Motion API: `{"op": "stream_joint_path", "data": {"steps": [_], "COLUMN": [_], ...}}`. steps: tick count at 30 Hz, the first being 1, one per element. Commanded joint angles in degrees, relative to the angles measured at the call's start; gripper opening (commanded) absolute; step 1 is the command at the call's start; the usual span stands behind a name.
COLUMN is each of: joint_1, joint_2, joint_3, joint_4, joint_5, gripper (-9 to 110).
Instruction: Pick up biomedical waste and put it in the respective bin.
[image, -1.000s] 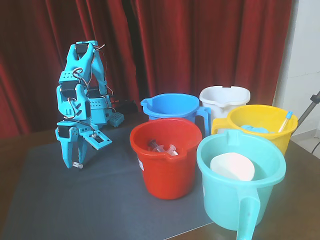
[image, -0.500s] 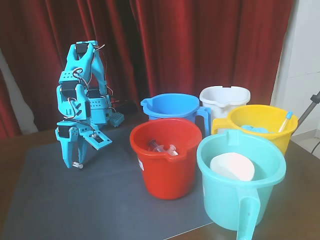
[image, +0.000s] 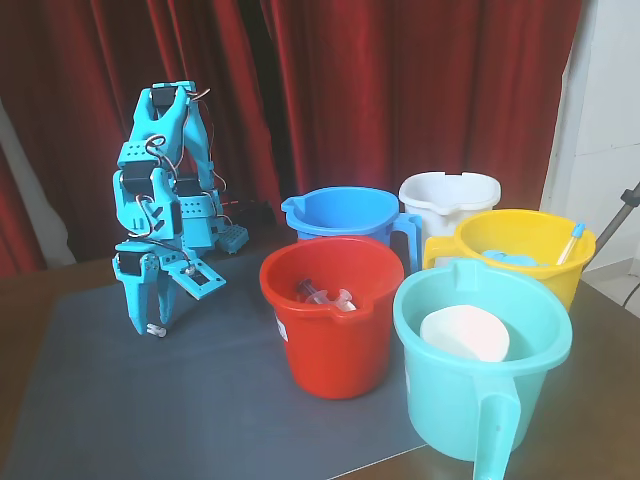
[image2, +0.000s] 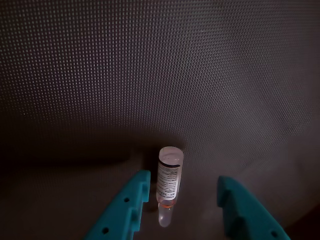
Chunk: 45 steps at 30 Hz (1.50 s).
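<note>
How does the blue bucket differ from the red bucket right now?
The blue bucket sits farther back, behind the red bucket. The red bucket holds a clear syringe; nothing shows inside the blue bucket from this angle. The blue bucket's handle faces right in the fixed view; the red bucket's isn't visible. Both are upright with pouring lips.

Wrist view: small clear vial (image2: 169, 180) w/ printed label, lying on dark dotted mat (image2: 160, 70), pointed end toward camera. Teal pincer (image2: 187, 192) open, fingers (image2: 127, 212) either side of vial; left finger just beside it, right finger apart.
</note>
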Motion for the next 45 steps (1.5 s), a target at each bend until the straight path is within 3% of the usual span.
{"op": "stream_joint_path", "data": {"steps": [1, 9, 15, 25, 36, 45], "joint_1": [0.1, 0.1, 0.0, -0.4, -0.1, 0.0], "joint_2": [0.4, 0.4, 0.3, -0.6, -23.6, -24.0], "joint_3": [-2.1, -2.1, -1.3, -1.3, -16.0, -16.3], "joint_4": [0.2, 0.1, 0.3, 0.3, 10.0, 10.5], "joint_5": [0.4, 3.5, 18.9, 19.2, 19.6, 21.2], "gripper": [14, 14, 15, 15, 22, 10]}}
